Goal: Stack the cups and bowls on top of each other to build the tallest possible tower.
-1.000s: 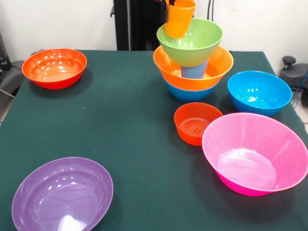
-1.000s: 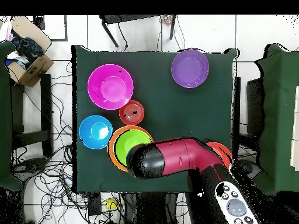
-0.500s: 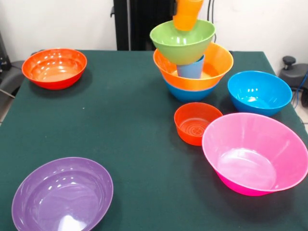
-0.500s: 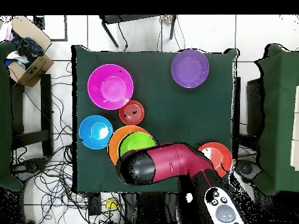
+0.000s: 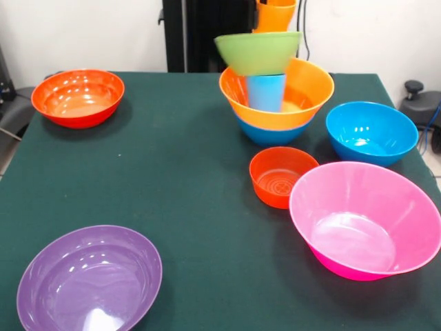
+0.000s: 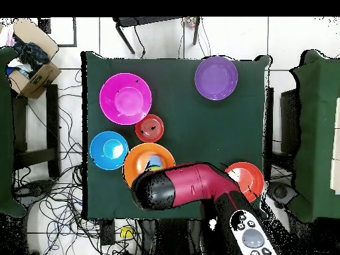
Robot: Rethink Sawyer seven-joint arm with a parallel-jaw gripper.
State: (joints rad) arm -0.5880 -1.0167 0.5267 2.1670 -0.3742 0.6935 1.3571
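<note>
The tower stands at the back, just right of centre in the front view: a blue bowl (image 5: 269, 132) at the bottom, an orange bowl (image 5: 311, 89) in it, and a light blue cup (image 5: 265, 91) standing inside that. A lime green bowl (image 5: 258, 52) rests on the cup, tipped so its inside is hidden. My gripper (image 5: 276, 4) is at the top edge, shut on an orange cup (image 5: 275, 16) just above the green bowl. In the overhead view my arm (image 6: 176, 189) hides the green bowl. The orange bowl (image 6: 136, 163) and light blue cup (image 6: 154, 161) show there.
Loose bowls lie around the tower: red-orange (image 5: 78, 96) at far left, small red-orange (image 5: 281, 176), blue (image 5: 372, 131), large pink (image 5: 365, 217) and purple (image 5: 89, 279) at the near edge. The black pedestal (image 5: 207, 34) stands behind the tower. Cables and a box (image 6: 30, 56) lie on the floor.
The orange cup has moved right, from the green bowl's front rim to above it. The green bowl has tipped and shifted, showing more of the light blue cup.
</note>
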